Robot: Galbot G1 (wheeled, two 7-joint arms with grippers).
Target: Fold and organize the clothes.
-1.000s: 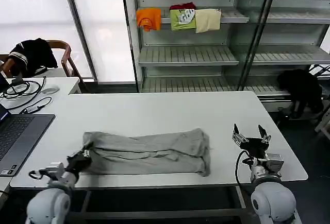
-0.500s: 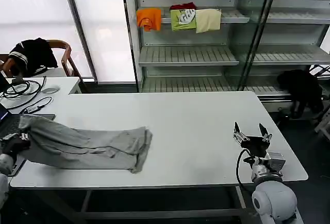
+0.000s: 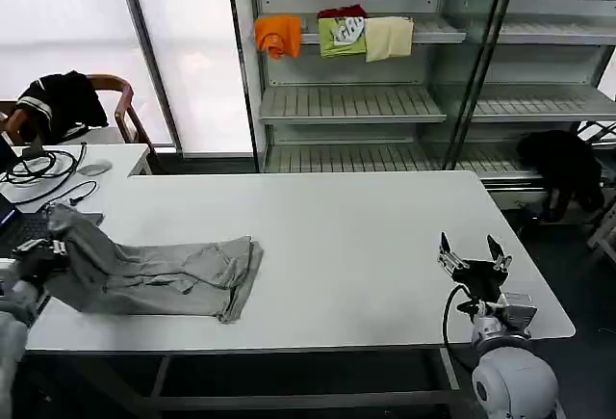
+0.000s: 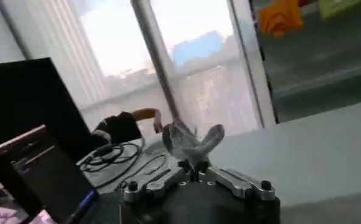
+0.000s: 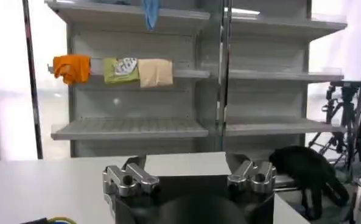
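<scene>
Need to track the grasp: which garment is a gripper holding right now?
The grey shirt on the white table, pinched by the left gripper. The orange, green and cream garments hang untouched on the shelf.

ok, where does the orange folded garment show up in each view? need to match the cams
Head view: the orange folded garment hangs on the upper shelf, left of the green garment.
Left wrist view: on the background shelf, far beyond the left gripper pinching the grey shirt.
Right wrist view: on the shelf, beyond the open right gripper.
Shared landmark: the white table.
</scene>
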